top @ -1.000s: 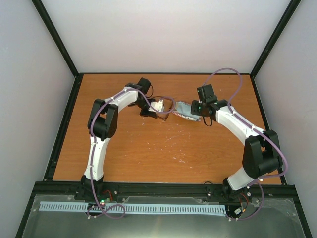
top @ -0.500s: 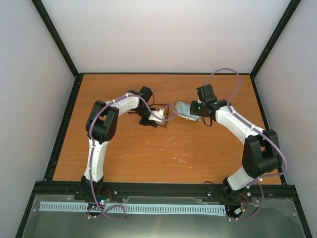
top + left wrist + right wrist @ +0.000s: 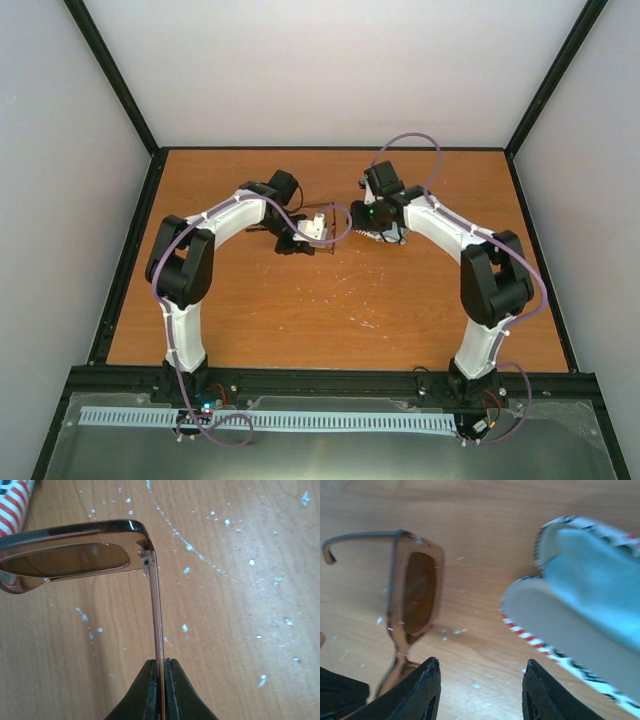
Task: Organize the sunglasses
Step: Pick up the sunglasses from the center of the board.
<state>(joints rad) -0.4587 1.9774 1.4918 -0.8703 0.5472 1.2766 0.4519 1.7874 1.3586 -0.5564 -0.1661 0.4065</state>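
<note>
The sunglasses (image 3: 65,557), thin reddish-brown frame with brown lenses, hang just above the wooden table. My left gripper (image 3: 162,667) is shut on one temple arm (image 3: 156,615) near its end. In the right wrist view the sunglasses (image 3: 417,592) stand to the left of my right gripper (image 3: 480,672), which is open and empty, low over the table. The flag-patterned case (image 3: 560,625) lies open to its right, with the light blue cloth (image 3: 600,580) inside. In the top view the left gripper (image 3: 320,232) and the right gripper (image 3: 372,230) are close together at mid-table.
A corner of the flag case (image 3: 12,500) shows at the upper left of the left wrist view. The table (image 3: 330,320) carries white specks. Black frame rails (image 3: 130,250) run along its edges, with white walls behind.
The right arm has swung left and lower, past the case toward the sunglasses. The left gripper has closed and risen, now holding the sunglasses by the temple arm.
</note>
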